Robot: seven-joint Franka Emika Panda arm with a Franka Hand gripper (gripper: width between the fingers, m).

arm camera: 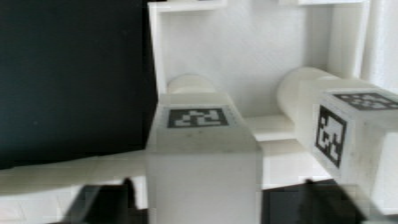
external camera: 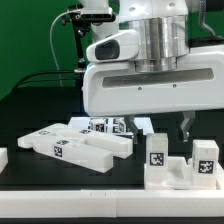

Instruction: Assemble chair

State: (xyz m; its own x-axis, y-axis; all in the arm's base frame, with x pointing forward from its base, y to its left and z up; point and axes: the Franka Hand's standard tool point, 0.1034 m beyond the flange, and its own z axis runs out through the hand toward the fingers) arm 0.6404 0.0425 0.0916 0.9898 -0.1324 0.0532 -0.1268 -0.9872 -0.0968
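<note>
In the wrist view a white upright chair post (arm camera: 199, 150) with a marker tag on its side stands between my gripper's (arm camera: 201, 200) two dark fingers (arm camera: 118, 203). Both fingers stand just off its sides, and the gripper is still closing on it. A second tagged post (arm camera: 359, 128) stands beside it. In the exterior view these are the two tagged posts (external camera: 158, 152) (external camera: 204, 158) of a white piece on the table at the exterior view's right. The gripper (external camera: 181, 128) reaches down behind them.
Several long white chair parts with tags (external camera: 62, 146) lie on the black table at the exterior view's left. Small tagged parts (external camera: 106, 126) sit behind them. The arm's white body (external camera: 150, 80) fills the upper middle. A white edge (external camera: 3, 158) shows at the far left.
</note>
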